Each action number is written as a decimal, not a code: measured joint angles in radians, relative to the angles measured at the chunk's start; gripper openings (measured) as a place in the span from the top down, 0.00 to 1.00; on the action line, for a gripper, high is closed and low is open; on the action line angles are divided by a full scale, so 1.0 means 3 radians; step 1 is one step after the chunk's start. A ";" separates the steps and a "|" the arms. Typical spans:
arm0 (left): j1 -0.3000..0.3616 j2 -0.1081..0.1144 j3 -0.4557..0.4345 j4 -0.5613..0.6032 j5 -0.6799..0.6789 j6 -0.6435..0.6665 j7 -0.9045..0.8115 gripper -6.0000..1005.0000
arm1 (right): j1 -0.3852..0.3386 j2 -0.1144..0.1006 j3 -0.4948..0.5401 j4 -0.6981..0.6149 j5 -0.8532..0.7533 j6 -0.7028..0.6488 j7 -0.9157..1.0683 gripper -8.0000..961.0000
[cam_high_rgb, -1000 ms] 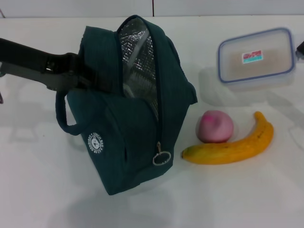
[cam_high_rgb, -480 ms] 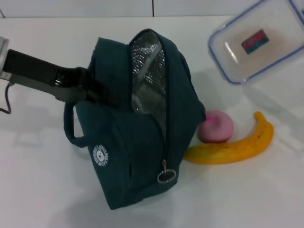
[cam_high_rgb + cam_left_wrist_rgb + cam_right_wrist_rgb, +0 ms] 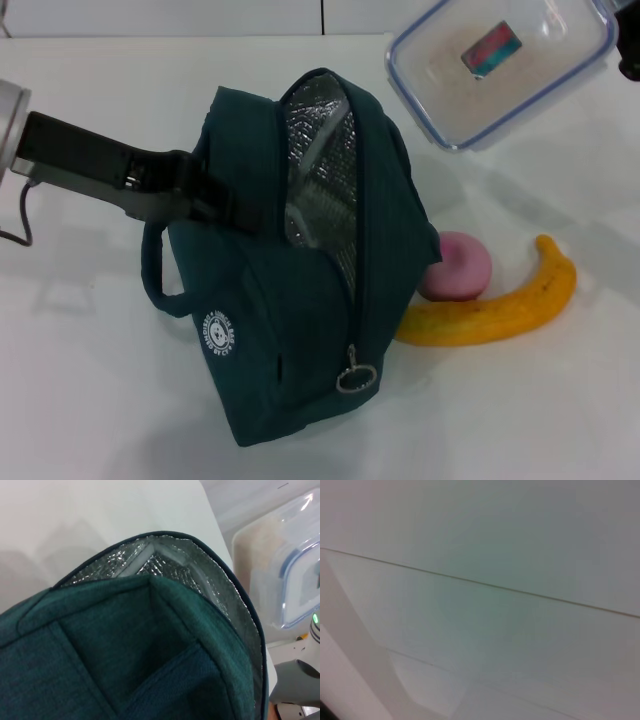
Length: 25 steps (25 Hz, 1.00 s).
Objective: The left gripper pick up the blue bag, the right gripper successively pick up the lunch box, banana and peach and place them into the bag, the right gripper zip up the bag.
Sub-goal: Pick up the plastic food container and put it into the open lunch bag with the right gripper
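Observation:
The blue bag point(image 3: 300, 330) hangs tilted just over the white table, its top unzipped and the silver lining point(image 3: 320, 170) showing. My left gripper point(image 3: 208, 198) is shut on the bag's side by the handle. The clear lunch box point(image 3: 500, 70) with a blue rim floats tilted in the air, up and right of the bag's mouth. It is held at its far end by my right gripper point(image 3: 630, 58), mostly cut off at the frame edge. The peach point(image 3: 462, 262) and banana point(image 3: 500, 310) lie on the table right of the bag. The left wrist view shows the bag's opening point(image 3: 165, 570) with the lunch box point(image 3: 280, 580) beyond.
A round zipper pull point(image 3: 355, 378) dangles at the bag's lower front. The bag's carry loop point(image 3: 160, 280) hangs below my left arm. The white table point(image 3: 90, 400) stretches left and in front. The right wrist view holds only pale blank surfaces.
The lunch box has risen off the table and travelled left toward the bag's mouth. The bag has shifted slightly right, now covering part of the peach.

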 joint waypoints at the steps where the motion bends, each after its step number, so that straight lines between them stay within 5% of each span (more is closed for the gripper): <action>1: -0.0001 -0.0003 0.0000 -0.0019 0.0006 -0.0001 0.0011 0.96 | 0.0026 0.0001 -0.0004 0.0001 0.0001 -0.0011 0.0005 0.89; 16: -0.0086 -0.0035 0.0035 -0.0148 -0.0029 -0.0016 0.0104 0.96 | 0.0623 0.0047 -0.0353 0.0173 -0.0019 0.0144 0.0002 0.89; 25: -0.0048 -0.0030 0.0006 -0.0136 -0.0037 -0.0030 0.0142 0.96 | 0.0547 0.0029 -0.0887 0.0134 -0.0024 0.0653 -0.0122 0.89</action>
